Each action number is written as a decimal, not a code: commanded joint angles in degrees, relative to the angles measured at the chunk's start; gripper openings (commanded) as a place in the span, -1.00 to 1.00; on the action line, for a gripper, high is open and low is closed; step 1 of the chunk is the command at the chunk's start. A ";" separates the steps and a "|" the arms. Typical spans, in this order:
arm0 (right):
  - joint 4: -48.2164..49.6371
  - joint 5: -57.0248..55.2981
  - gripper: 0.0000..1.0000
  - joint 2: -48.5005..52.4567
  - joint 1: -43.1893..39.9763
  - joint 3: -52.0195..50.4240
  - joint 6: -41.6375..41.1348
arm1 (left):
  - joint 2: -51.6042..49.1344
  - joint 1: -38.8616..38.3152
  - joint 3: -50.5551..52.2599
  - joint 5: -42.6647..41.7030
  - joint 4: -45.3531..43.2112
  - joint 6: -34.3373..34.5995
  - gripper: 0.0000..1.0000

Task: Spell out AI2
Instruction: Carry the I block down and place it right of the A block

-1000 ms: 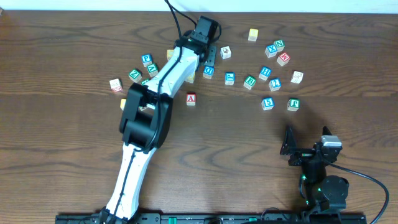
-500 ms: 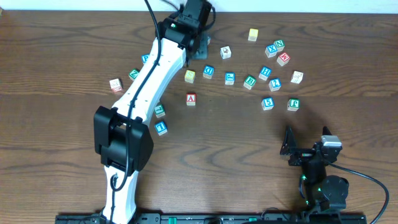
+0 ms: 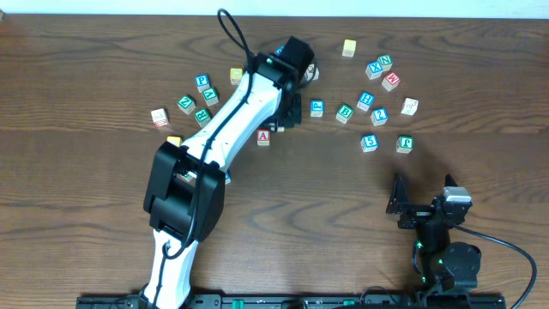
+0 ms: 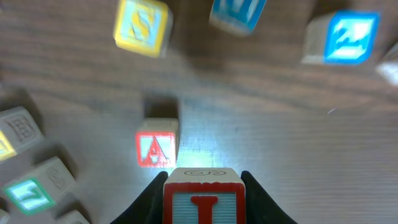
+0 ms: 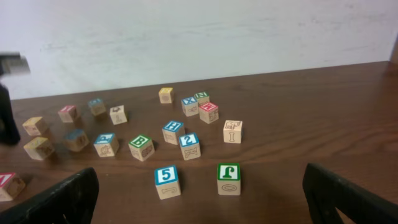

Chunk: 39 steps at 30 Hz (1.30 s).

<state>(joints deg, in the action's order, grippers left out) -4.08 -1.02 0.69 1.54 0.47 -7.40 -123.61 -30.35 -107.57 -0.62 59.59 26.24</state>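
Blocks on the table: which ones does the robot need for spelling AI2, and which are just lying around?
Needed: A block; I block, held in the left gripper; 2 block.

Just lying around: 5 block; H block; B block.

The table point(image 3: 86, 69) is seen as dark brown wood with a fine visible grain and a low sheen, and a pale glare is reflected from it just beside the A block point(image 4: 155, 149). That block and the I block point(image 4: 203, 199) are shown as pale, bare-looking wood with matt faces printed in red and blue. The left arm point(image 3: 240, 103) is clad in smooth, glossy white plastic, with matt black housings at its joints. The wall point(image 5: 186, 37) is rendered matt white.
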 commanded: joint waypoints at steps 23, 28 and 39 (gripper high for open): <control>-0.17 0.11 0.99 -0.31 -0.70 -0.15 -0.70 | -1.11 -1.25 13.35 0.15 -15.06 2.38 -0.49; -0.17 0.11 0.99 -0.31 -0.70 -0.15 -0.70 | -1.11 -1.25 13.53 -0.04 -17.11 2.38 -0.49; -0.17 0.11 0.99 -0.31 -0.72 -0.15 -0.70 | -1.14 -1.25 14.23 2.36 -18.32 2.36 -0.49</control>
<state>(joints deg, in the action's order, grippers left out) -4.08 -1.04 0.69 1.54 0.47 -7.40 -123.68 -31.70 -94.13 -0.36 41.65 28.36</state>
